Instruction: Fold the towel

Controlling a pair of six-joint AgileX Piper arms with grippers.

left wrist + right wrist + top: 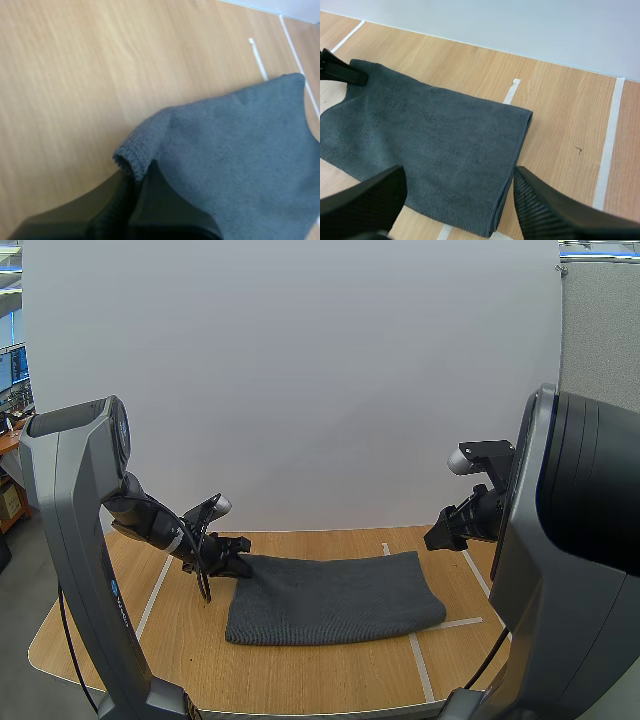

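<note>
- The towel (335,598) lies flat on the table (300,680), roughly in the middle, inside the tape (421,662) marks. Its right edge looks rounded and thick, so I judge it is already doubled over once.
- The left claw (232,562) is low at the towel's far left corner. The left wrist view shows it clamped on that corner, which curls up out of the tips.
- The right claw (459,175) hangs over the towel's right end, spread wide and holding nothing, clear of the cloth.
- Risk: the left grip takes only a small bite at the very tip of the corner. A quick pull could slide the cloth out, and the corner would drop back.
- Risk: if the left claw lifts while the right end is free, the whole towel may drag across the table and skew instead of folding.
- Risk: if the right claw comes down on the doubled edge, it may catch only the top layer. That would peel the layers apart and open the earlier fold.
- Risk: if the two claws carry their corners at different heights or speeds, the edges will land out of line and the fold will be crooked.
- Risk: the cloth is soft and could bunch under a claw that presses into the table.
</note>
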